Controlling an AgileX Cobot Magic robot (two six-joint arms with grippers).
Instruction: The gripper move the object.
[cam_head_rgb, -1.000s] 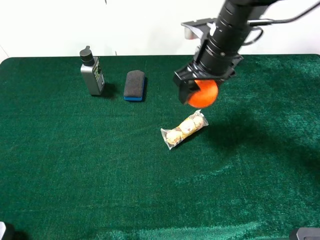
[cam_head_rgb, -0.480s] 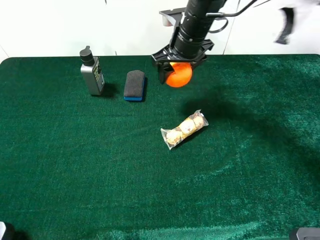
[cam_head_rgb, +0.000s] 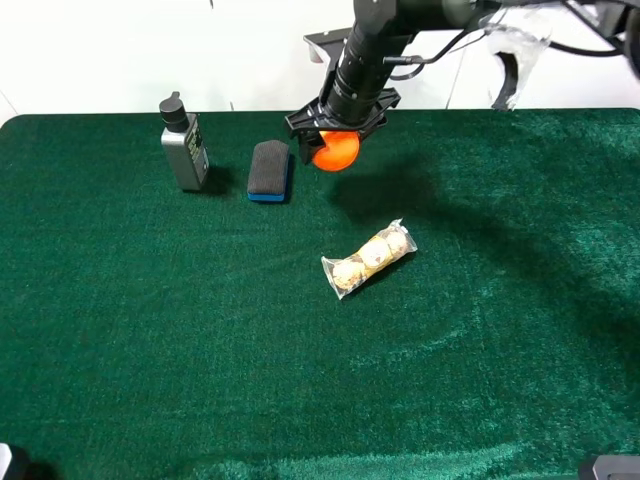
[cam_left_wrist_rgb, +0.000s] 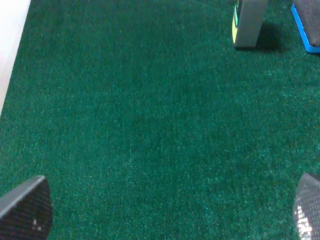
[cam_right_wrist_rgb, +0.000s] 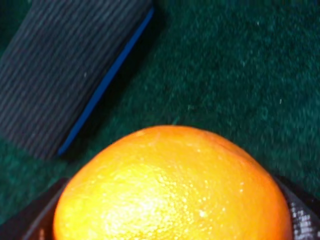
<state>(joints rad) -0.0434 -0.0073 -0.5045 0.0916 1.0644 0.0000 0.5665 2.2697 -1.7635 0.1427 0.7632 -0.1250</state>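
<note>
Right gripper (cam_head_rgb: 324, 141): jaws pinching the orange (cam_head_rgb: 338, 151), held over the far part of the green bench (cam_head_rgb: 150, 330), near the eraser block (cam_head_rgb: 268, 170), on its right. Left gripper (cam_left_wrist_rgb: 170, 212): jaws spread wide, well above the bench.

1. Upper left of the high view: the grey bottle (cam_head_rgb: 185, 150) has a dark label (cam_head_rgb: 198, 152) on its side. There is pale print on it, but it is far too small to read.
2. The left wrist view shows a strip of yellow-green label on the edge of that bottle. It is cut off by the frame, and no letters or numbers can be made out.
3. From where I stand, no word, brand, number or sign can be read on anything in these views.
</note>
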